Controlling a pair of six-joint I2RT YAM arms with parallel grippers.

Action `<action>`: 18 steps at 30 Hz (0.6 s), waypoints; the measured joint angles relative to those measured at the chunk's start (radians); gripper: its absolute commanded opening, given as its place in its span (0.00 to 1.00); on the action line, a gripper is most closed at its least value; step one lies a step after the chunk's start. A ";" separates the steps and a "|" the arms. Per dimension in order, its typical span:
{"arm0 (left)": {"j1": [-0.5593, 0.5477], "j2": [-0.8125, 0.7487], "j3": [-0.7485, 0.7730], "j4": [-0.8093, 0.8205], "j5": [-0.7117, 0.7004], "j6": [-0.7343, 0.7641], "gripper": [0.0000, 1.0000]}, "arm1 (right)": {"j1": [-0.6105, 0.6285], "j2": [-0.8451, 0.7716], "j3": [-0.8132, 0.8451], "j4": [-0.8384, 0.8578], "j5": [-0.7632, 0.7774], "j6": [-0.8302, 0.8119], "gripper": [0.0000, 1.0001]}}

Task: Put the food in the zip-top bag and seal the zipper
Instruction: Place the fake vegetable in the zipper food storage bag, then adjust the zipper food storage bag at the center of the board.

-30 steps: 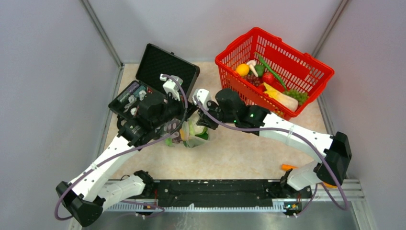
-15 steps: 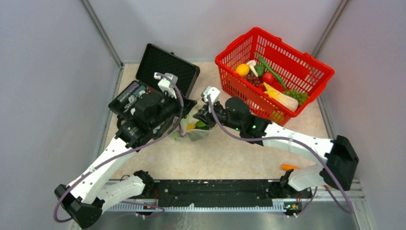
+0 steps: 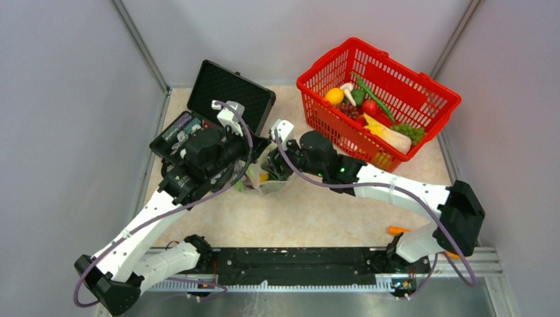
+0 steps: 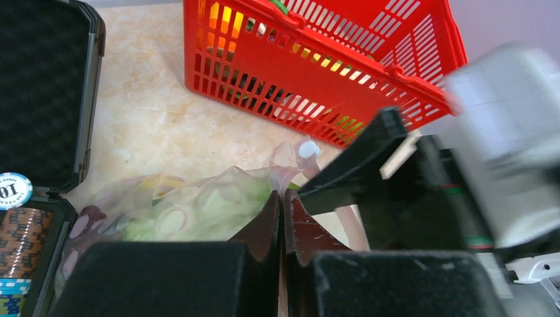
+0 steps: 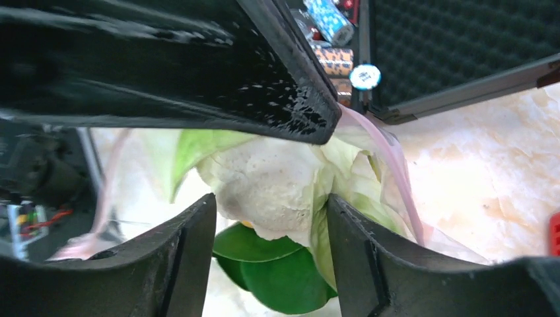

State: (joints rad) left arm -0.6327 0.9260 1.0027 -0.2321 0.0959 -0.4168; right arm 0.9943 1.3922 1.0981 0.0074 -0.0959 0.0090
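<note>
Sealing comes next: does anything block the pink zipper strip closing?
Likely: a white-green leafy toy piece bulges between the right gripper's fingers at the clear plastic bag's mouth, beside the pink zipper strip.

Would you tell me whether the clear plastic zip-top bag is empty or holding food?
Holding food: white-green leafy toy pieces show through the clear plastic zip-top bag.
</note>
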 measured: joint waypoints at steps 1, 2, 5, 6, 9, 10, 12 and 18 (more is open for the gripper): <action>-0.001 -0.002 0.000 0.000 -0.003 0.000 0.00 | 0.000 -0.017 0.002 -0.012 -0.011 0.005 0.64; -0.001 -0.008 0.000 0.001 -0.008 0.000 0.00 | 0.000 -0.044 0.004 -0.021 -0.028 0.012 0.64; -0.002 -0.019 0.000 0.000 -0.024 0.000 0.00 | 0.001 -0.143 0.013 -0.043 -0.051 0.027 0.64; -0.003 -0.021 0.000 0.001 -0.030 0.000 0.00 | 0.000 -0.177 0.016 -0.047 -0.045 0.030 0.64; -0.003 -0.023 0.000 0.001 -0.038 0.000 0.00 | -0.001 -0.269 0.015 -0.053 0.015 0.039 0.62; -0.003 -0.023 0.000 0.001 -0.038 0.000 0.00 | -0.006 -0.290 0.015 -0.055 0.040 0.044 0.62; -0.003 -0.023 0.000 0.001 -0.037 0.000 0.00 | -0.031 -0.311 0.015 -0.063 0.064 0.061 0.61; -0.003 -0.023 0.000 0.001 -0.036 0.001 0.00 | -0.148 -0.238 0.006 -0.113 0.031 0.104 0.63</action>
State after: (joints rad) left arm -0.6361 0.9035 1.0023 -0.2314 0.0597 -0.4160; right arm 0.8459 1.1538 1.1046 -0.1051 -0.0654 0.1131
